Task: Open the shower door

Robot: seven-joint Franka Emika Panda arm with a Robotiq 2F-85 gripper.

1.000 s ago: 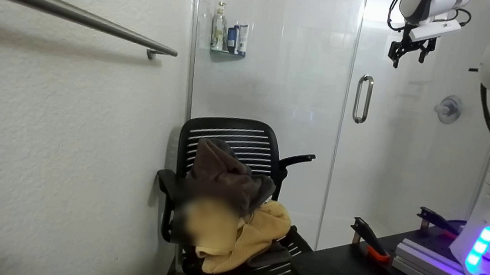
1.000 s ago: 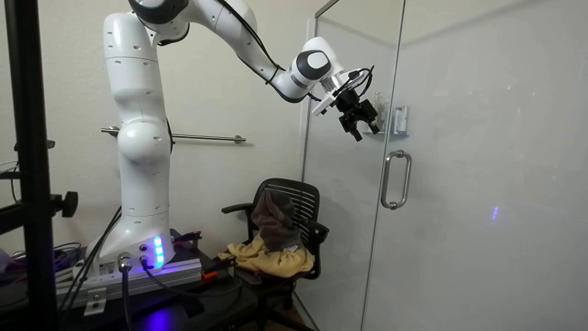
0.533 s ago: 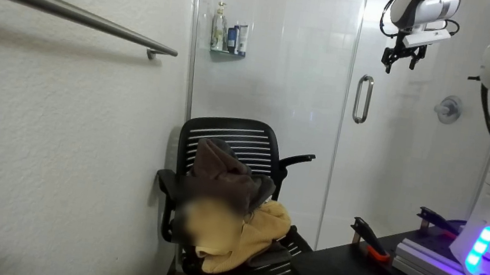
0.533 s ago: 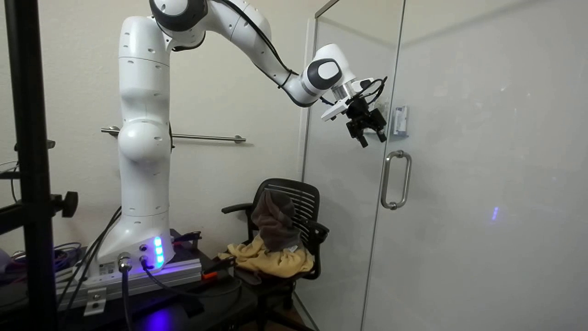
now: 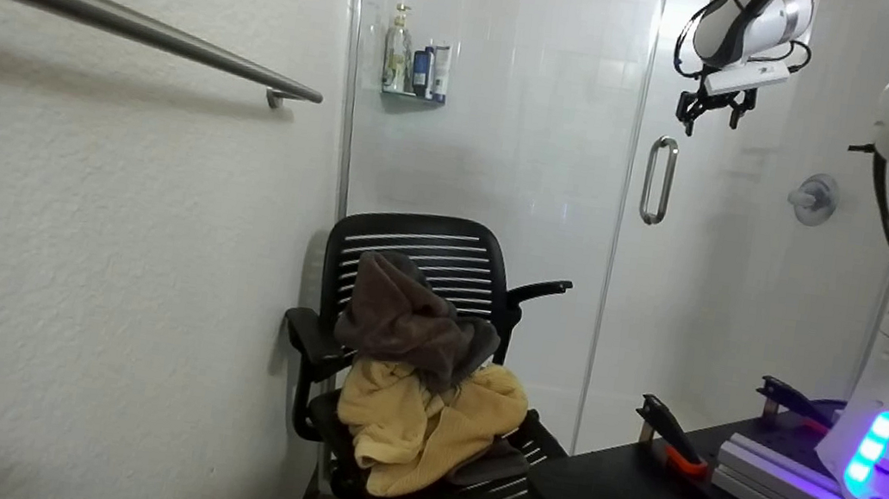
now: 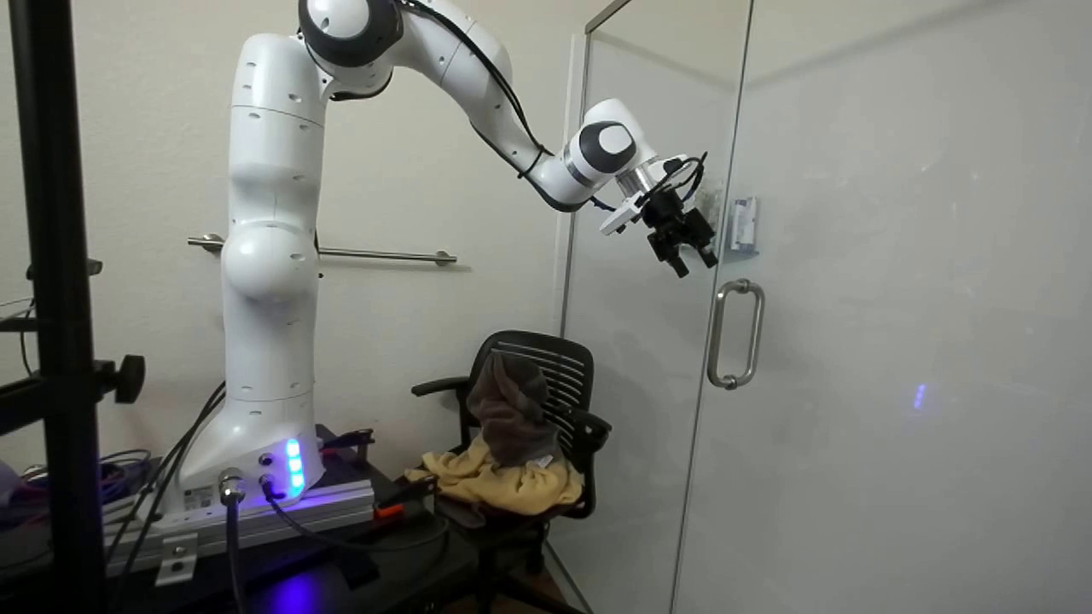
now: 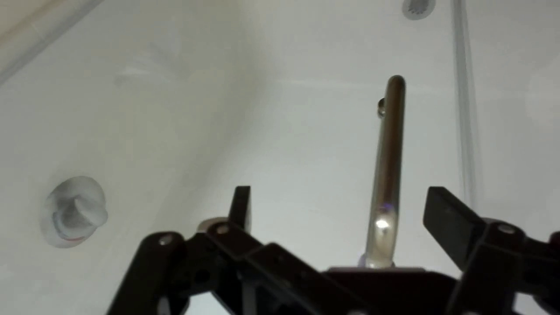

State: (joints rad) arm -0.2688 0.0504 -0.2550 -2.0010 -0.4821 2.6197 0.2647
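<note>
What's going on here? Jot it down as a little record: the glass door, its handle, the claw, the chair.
shower door: clear glass, looks closed
handle: vertical metal loop near the door's edge
gripper (the claw): open, holding nothing, apart from the handle
chair: black, bearing brown cloth and yellow cloth
progress: door apparently not yet opened

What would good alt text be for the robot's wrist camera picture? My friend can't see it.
A black robot gripper, jaws open wide, with an upright metal handle appearing between them but not gripped. The handle is mounted on a glass shower door; through the glass, at left, shows a round shower knob.
</note>
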